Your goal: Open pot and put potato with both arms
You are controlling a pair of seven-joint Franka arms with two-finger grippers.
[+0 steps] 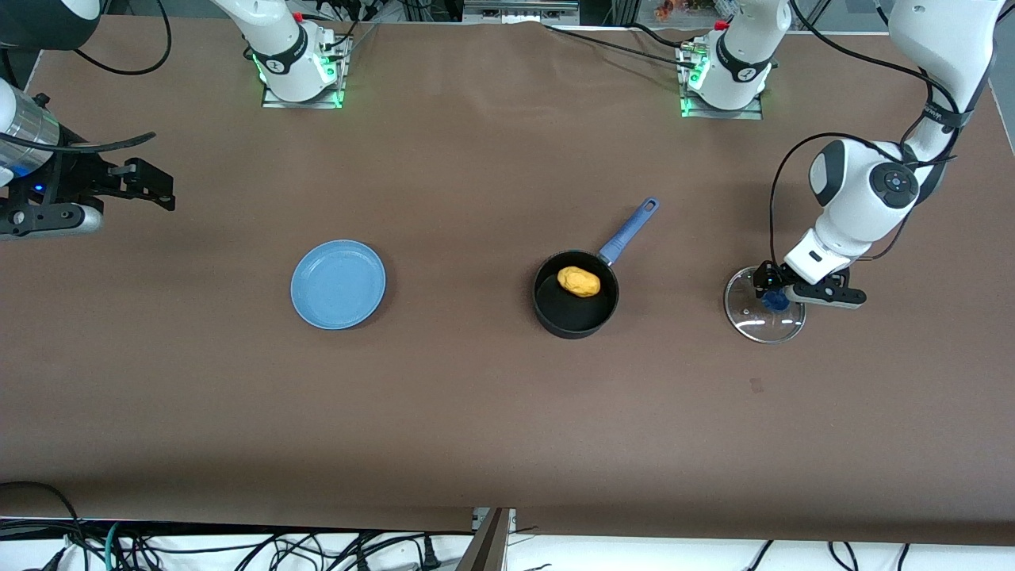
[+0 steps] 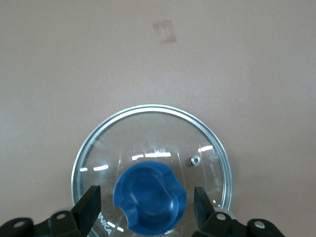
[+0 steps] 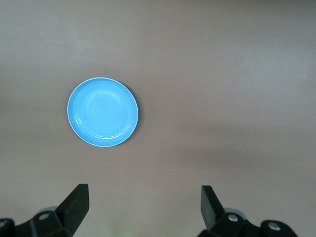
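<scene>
The potato [image 1: 579, 281] lies inside the open black pot [image 1: 575, 305] mid-table. The glass lid [image 1: 764, 315] rests flat on the table toward my left arm's end. My left gripper [image 2: 147, 205] straddles its blue knob [image 2: 150, 198], fingers apart, not gripping. My right gripper [image 3: 143, 203] hangs open over the table's right-arm end, waiting, the empty blue plate [image 1: 338, 284] between it and the pot. Lifting carelessly, a finger could catch the knob and drag the lid.

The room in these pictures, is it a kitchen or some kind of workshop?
Most likely a robotics lab, not a kitchen: two arms are bolted to a brown-covered table, loose cables trail along its edge, and the pot, lid and plate look like practice props.
</scene>
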